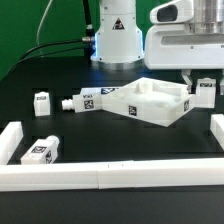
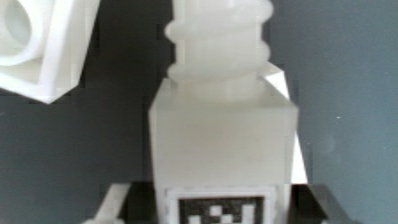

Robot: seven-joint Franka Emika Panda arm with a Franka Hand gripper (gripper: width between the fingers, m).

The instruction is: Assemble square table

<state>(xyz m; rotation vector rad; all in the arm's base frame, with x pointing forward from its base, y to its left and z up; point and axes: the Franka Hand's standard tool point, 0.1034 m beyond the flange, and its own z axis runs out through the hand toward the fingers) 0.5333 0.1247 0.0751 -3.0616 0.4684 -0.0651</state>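
you're on a leg-fitting step: your gripper is clamped on a leg just beside the tabletop at the exterior view's right, so next you'd line its threaded end up with a corner socket

- The leg is rendered blurred in the wrist view — its tag is cut off by the edge.
- Only one corner of the tabletop is shown.
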